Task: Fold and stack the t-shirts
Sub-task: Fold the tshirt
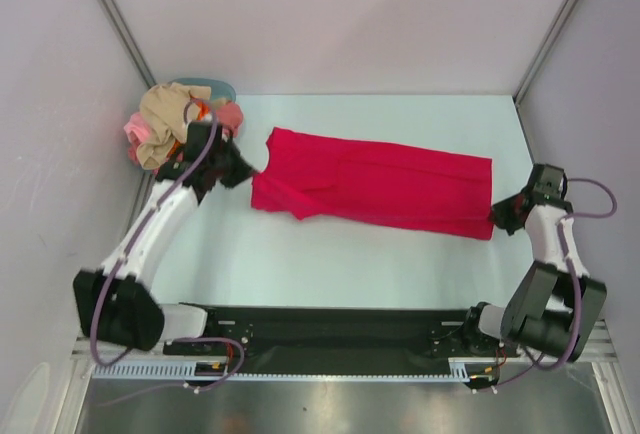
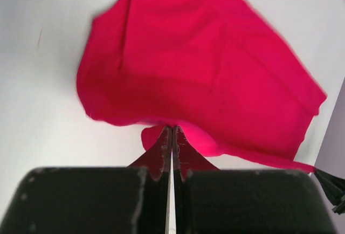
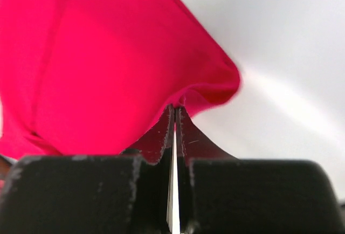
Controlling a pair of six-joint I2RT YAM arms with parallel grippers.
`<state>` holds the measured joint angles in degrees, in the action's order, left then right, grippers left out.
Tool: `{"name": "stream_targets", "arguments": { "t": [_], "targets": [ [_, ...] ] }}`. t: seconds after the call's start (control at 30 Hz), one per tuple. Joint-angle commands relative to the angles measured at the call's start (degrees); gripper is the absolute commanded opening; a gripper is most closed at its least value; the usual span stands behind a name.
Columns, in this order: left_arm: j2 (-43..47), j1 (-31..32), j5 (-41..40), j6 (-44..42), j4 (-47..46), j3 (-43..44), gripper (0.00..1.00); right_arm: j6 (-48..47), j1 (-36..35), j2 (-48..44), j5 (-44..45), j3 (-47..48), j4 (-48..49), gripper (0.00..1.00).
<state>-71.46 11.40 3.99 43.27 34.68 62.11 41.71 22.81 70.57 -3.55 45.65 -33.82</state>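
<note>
Table [image 1: 400, 274]: pale, matt surface, running under and past the left fingers [image 1: 243, 167] and the right fingers [image 1: 500, 216]. Tub [image 1: 222, 87]: light blue and round with only part of its rim showing. It sits at the far-left corner, beyond the left fingers and well apart from the right fingers. Back wall [image 1: 340, 14]: pale lilac, beyond both sets of fingers. Left wall [image 1: 50, 104] and right wall [image 1: 605, 74]: same colour, outboard of the fingers on each side. Two grey struts [image 1: 115, 14] slant up from the far corners. Black plate [image 1: 340, 326]: lies along the near edge, behind both sets of fingers. Metal sheet [image 1: 340, 409]: nearer still, bare and reflective.
</note>
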Motion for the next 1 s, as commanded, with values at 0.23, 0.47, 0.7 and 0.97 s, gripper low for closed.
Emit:
{"name": "stream_targets", "arguments": {
  "t": [0.23, 0.47, 0.7, 0.97],
  "targets": [
    [-24.84, -0.5, -3.11, -3.1, -3.04, 27.43, 0.0, -0.76, -0.92, 17.66, -4.0, 13.14, 11.58, 0.0],
    [-33.81, -0.76, -1.71, -3.19, -2.86, 33.42, 0.0, -1.28, -1.01, 22.41, -5.33, 15.96, 14.14, 0.0],
    [-38.31, -1.46, -1.79, -3.01, -2.68, 37.2, 0.0, -1.9, -0.75, 25.41, -6.2, 17.98, 14.49, 0.0],
    [-41.56, -1.91, -1.53, -2.75, -2.6, 39.49, 0.0, -1.9, -0.84, 29.19, -7.78, 18.69, 16.07, 0.0]
  ]
}}
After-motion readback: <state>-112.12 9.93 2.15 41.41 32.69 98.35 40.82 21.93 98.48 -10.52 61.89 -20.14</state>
